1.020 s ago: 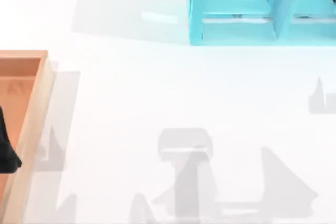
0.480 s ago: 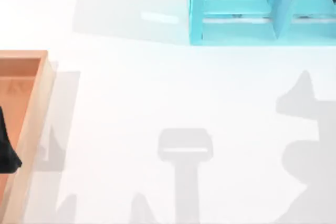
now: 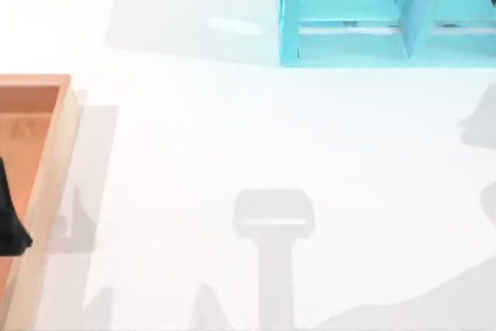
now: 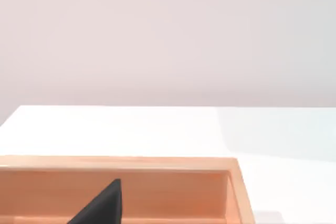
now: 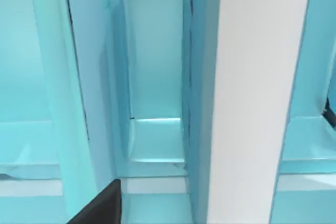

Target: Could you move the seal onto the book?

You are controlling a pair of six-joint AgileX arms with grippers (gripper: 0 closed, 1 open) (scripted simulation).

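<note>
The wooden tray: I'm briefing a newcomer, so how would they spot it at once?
Start from the white table and go to its left edge in the top view. There lies the wooden tray, shallow, with raised orange-brown walls. The other big piece, the turquoise shelf unit, stands at the far right and is blue.

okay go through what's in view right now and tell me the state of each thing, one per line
Wooden tray: flat on the table's left edge, open on top, a dark gripper tip over it.
Turquoise shelf unit: standing at the table's back right, compartments open.
Table: white, shadows across it.
</note>
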